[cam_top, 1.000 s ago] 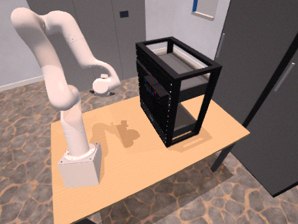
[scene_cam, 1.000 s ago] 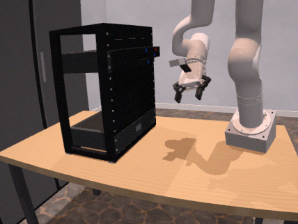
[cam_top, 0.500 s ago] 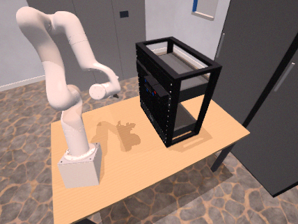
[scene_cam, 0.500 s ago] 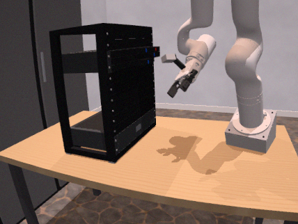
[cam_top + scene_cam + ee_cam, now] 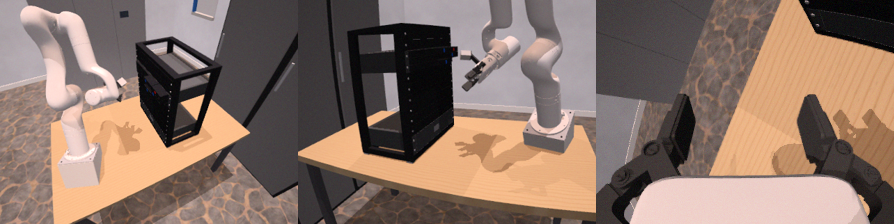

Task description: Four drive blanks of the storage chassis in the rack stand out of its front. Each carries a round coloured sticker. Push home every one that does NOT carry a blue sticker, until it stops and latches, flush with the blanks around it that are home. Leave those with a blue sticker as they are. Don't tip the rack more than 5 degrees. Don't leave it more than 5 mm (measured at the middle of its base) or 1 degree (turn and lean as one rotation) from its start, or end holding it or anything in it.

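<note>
Fingers spread wide, holding nothing. Top view: rack (image 5: 174,41) on the desk (image 5: 223,130), gripper (image 5: 119,98) well short of its front. Exterior view: red-stickered blank (image 5: 453,50) juts out beside blue ones; a sloppy shove could hit blue or shift the rack.

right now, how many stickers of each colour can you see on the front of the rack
blue stickers: 2
red sticker: 1
total: 3 in view; a fourth cannot be made out in these views
</note>
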Robot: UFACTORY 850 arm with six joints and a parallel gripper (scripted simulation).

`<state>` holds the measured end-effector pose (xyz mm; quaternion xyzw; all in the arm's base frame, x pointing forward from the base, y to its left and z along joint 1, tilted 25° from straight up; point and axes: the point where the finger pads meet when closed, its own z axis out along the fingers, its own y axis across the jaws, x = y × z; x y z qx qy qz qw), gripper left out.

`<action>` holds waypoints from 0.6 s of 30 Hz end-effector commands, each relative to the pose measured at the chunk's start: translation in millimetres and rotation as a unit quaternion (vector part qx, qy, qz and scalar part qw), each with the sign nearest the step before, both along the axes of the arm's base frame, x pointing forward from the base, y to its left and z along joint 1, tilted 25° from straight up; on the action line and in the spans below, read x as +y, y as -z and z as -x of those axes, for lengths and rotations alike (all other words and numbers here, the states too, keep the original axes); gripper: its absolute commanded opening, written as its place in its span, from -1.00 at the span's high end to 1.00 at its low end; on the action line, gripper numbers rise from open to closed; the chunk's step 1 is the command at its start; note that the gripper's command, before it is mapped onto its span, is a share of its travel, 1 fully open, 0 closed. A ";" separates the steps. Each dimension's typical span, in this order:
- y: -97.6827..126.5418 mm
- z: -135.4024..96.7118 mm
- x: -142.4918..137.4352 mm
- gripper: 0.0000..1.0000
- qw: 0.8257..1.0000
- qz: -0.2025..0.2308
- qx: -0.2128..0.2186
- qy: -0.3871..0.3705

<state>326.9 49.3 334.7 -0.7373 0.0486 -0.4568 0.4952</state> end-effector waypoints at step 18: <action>-8.0 -18.4 -81.8 -1.00 0.967 -0.182 0.066 0.164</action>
